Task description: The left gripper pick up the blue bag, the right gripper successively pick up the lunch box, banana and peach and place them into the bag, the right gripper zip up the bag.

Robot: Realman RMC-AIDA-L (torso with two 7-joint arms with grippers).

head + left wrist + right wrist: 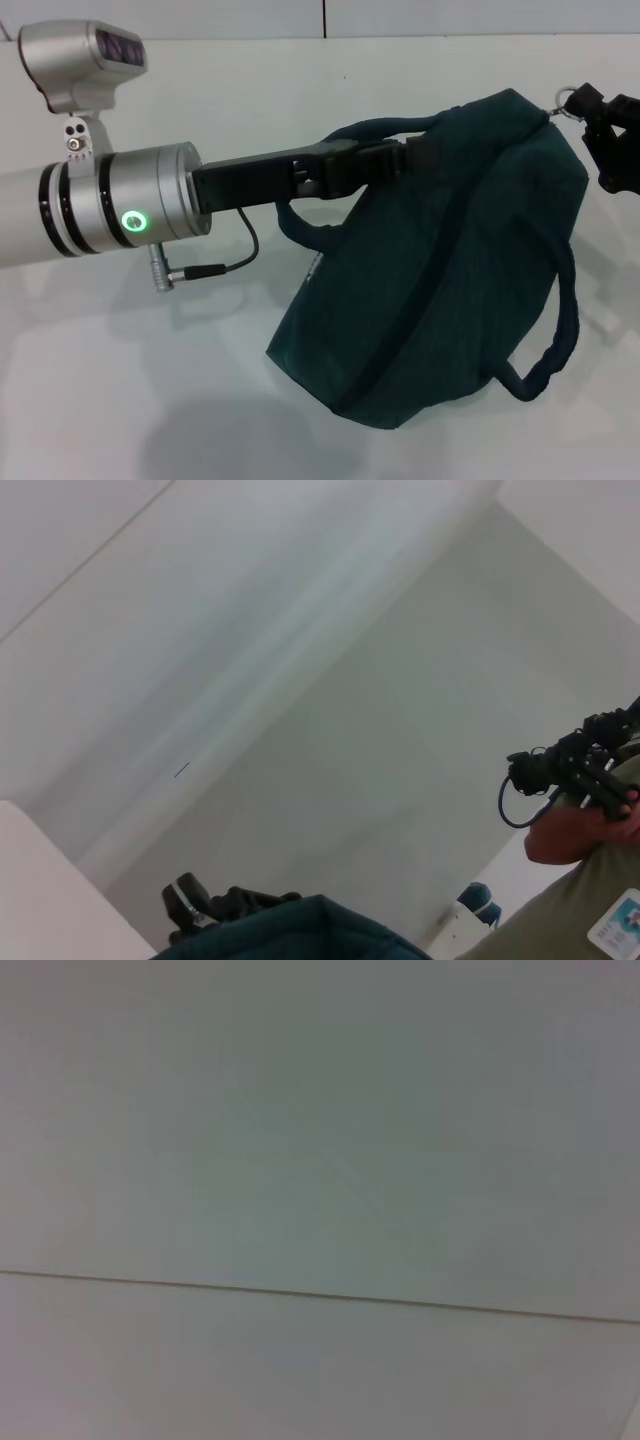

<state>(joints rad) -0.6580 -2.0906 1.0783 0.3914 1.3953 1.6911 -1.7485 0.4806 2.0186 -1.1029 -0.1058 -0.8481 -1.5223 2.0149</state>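
Dark teal fabric bag [450, 260] hangs zipped from our left claw [385, 160], clamped on its body; right claw [600, 115] at two o'clock pinches the ring pull.

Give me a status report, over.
Left gripper shut on blue bag body, bag lifted. Right gripper at ring zipper pull. Nothing in the way.

— What lies under your left gripper [400, 155]?
— A plain white tabletop [150, 400], shadowed beneath it.
— And behind?
— Beyond my gripper, pale grey wall panels [250, 18] with a thin dark vertical seam [325, 18].
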